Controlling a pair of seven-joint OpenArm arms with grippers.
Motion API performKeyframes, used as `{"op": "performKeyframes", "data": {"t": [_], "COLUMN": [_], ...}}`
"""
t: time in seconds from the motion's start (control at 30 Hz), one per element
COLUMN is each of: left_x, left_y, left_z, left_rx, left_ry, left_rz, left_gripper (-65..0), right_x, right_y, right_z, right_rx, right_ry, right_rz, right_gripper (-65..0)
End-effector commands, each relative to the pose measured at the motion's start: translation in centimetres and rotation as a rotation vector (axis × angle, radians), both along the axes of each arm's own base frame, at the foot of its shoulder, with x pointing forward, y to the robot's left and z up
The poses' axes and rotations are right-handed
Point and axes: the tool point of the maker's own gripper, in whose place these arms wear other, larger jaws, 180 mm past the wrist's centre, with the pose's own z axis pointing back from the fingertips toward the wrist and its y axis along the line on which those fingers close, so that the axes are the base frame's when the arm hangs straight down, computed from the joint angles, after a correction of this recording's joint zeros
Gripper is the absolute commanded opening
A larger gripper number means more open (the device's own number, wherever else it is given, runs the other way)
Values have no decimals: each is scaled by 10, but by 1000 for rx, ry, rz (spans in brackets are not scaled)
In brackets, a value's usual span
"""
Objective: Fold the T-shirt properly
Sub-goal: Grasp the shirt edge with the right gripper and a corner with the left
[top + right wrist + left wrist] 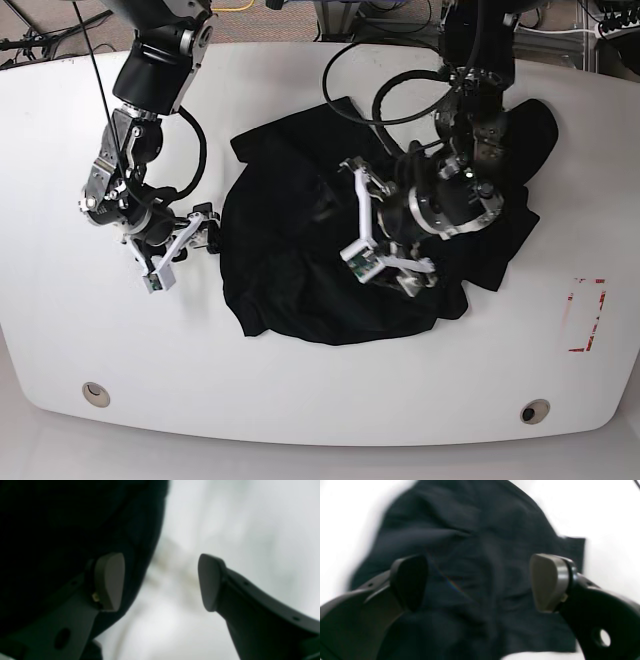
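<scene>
The T-shirt (300, 260) lies in a crumpled heap near the middle of the table (60, 330), a little toward the far edge. It is black and soft. It looks light and floppy, so it will sag and bunch up when it is lifted. It will not break and it is not slippery, but one layer can slide over another. It is not flat yet, so I think it must be spread out before any fold is made. The best places to take hold are at the rim of the cloth: a sleeve, a shoulder or a bottom corner. A pinch in the middle would only lift a lump.

The left gripper (480, 582) hangs over the middle of the shirt with its jaws spread wide and nothing between them. The right gripper (178, 250) is just beside the shirt's edge. Its jaws are apart, and one pad (110, 580) sits in front of the dark cloth. It holds nothing that I can see.

The table is white, smooth and flat, with rounded corners. A red mark (585, 315) sits near one side edge. Behind the far edge are cables (30, 45) and a bit of floor.
</scene>
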Motion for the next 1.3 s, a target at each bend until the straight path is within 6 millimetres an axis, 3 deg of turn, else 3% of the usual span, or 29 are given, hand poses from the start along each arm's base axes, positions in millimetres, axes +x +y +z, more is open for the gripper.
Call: {"op": "performKeyframes", "data": {"t": [0.0,0.23,0.4,0.53,0.77,0.93,1.03,1.13,1.27], "left_x": [12,28,29,25,11,-2,-11,-24,-42], "left_y": [21,119,184,232,293,330,349,362,363], "left_z": [19,24,32,42,55,35,11,-14,-41], "left_rx": [-26,25,78,117,119,74,47,39,1], "left_ry": [-57,-82,-107,-131,-158,-86,-3,102,223], "left_rz": [74,311,451,557,731,850,908,945,960], "left_gripper": [-46,-46,-46,-46,-46,-44,-43,-43,-44], "right_x": [15,12,13,11,3,4,6,8,8], "right_y": [7,25,32,52,80,80,81,80,80], "right_z": [14,-5,-9,-15,-22,-21,-19,-18,-18], "right_rx": [41,111,136,141,158,172,175,179,179], "right_ry": [-63,-24,-21,-10,6,4,-6,-19,-23], "right_rz": [-8,-6,-7,49,105,87,85,82,81], "right_gripper": [-205,-205,-205,-206,-206,-219,-298,-447,-633]}}
